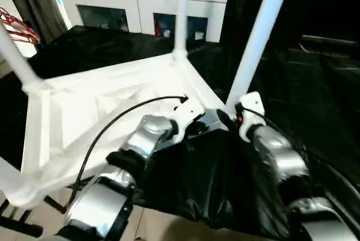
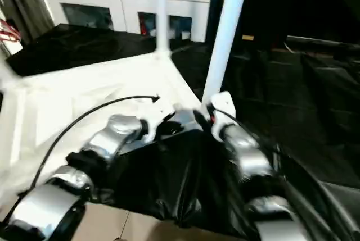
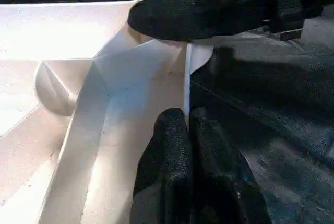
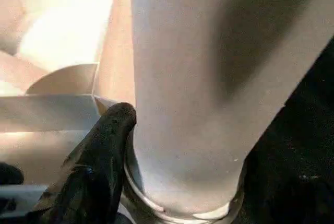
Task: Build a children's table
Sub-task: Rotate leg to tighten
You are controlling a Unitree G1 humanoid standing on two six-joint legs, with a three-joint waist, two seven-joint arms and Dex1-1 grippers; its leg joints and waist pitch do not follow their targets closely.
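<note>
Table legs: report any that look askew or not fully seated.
The leg at the near right corner, beside the right gripper, leans right, while the far leg stands straight in the upturned tabletop. The near leg looks not yet seated square.

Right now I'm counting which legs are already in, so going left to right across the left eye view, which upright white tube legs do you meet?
Far-left white tube leg → far-corner white round tube leg → near-right white tube leg, with the right pincer at its base.
</note>
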